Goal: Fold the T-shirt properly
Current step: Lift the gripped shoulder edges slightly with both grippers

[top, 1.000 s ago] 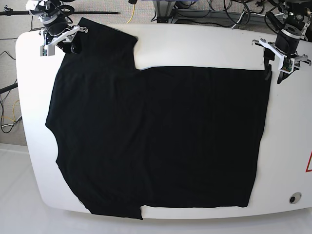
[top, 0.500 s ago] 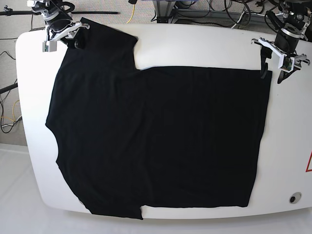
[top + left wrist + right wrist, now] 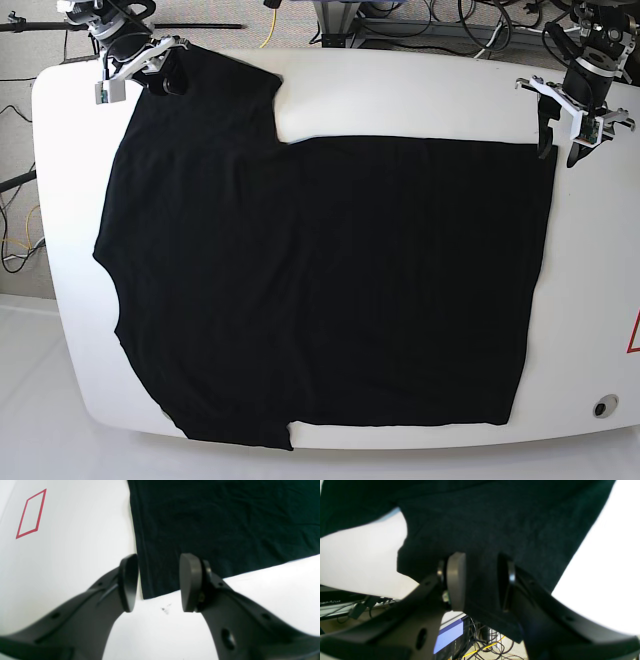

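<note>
T-shirt (image 3: 320,280) lies flat on the table (image 3: 400,90). Right gripper (image 3: 480,582) hovers part open above its sleeve; left gripper (image 3: 156,582) is open.

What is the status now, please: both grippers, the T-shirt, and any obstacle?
Left gripper open, jaws astride the T-shirt hem corner. Right gripper part open above sleeve cloth at the table edge. T-shirt spread flat, unfolded. Nothing in the way.
</note>
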Motion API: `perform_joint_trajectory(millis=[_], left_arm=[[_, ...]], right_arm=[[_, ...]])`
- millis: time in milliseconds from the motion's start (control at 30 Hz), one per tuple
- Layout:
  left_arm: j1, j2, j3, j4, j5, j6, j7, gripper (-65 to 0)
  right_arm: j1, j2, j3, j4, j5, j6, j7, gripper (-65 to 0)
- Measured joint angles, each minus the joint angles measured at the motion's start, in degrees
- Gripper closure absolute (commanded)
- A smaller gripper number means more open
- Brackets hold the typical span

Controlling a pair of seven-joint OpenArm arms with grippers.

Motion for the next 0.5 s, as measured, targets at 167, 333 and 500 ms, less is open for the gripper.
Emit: perform_joint_trajectory(millis=[167,333,500], left_arm=[[0.1,0.0,0.0,0.3,-0.2,-0.1,0.0,-26.8],[0.1,0.0,0.0,0.3,-0.2,-0.1,0.0,-30.5],[0.1,0.0,0.0,0.3,-0.7,-0.2,0.0,-32.9]], right_arm=[[0.1,-0.3,0.0,0.1,-0.4,0.6,0.5,-21.0],[0.1,-0.3,0.0,0.1,-2.6,0.6,0.8,-21.2],[0.4,-0.3,0.4,-0.6,-4.6,-0.5,1.1,-21.0]])
